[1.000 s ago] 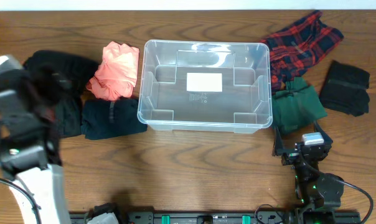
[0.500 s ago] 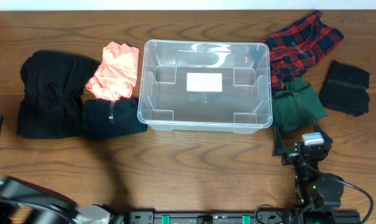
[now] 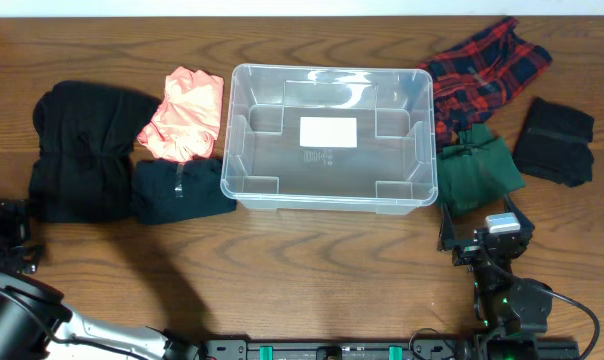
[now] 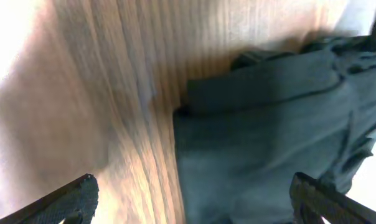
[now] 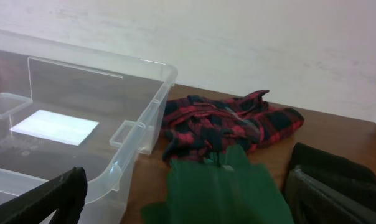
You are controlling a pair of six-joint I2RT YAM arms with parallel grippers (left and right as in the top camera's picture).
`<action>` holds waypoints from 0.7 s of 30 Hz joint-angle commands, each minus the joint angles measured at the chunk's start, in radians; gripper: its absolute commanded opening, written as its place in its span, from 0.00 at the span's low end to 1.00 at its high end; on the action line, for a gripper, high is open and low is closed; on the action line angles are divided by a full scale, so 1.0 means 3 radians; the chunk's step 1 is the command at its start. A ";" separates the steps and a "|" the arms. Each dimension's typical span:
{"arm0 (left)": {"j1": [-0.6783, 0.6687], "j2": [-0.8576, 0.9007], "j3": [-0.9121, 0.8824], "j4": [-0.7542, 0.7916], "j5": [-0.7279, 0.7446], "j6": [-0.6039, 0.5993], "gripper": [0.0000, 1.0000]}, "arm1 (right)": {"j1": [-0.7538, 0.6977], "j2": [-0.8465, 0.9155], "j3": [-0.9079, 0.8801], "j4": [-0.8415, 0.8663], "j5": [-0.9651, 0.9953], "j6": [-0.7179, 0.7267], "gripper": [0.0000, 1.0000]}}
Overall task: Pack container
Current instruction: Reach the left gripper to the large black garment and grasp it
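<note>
The container (image 3: 322, 203) is gleaming as clear, glossy, smooth plastic, its label (image 3: 328, 131) looking like matt white paper. The table (image 3: 312, 280) is showing grained brown wood. The plaid garment (image 3: 482, 65) and green garment (image 3: 479, 175) are looking like soft matt cloth.

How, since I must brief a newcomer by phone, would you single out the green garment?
Find the clear plastic container in the middle of the wooden table. Just off its right end lies the folded green garment, in front of the red plaid shirt and left of a black folded piece. It is the only green item there.
</note>
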 commanded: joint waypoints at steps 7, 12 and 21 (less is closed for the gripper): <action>-0.0172 0.0426 0.0052 0.0290 0.0070 -0.0009 0.98 | -0.0043 -0.0015 -0.0005 -0.0013 0.0011 -0.0034 0.99; -0.0417 0.0561 0.0052 0.0488 0.0069 -0.0060 0.98 | -0.0043 -0.0015 -0.0005 -0.0013 0.0011 -0.0034 0.99; -0.0783 0.0595 0.0052 0.0722 0.0066 -0.0053 0.68 | -0.0043 -0.0015 -0.0005 -0.0013 0.0011 -0.0036 0.99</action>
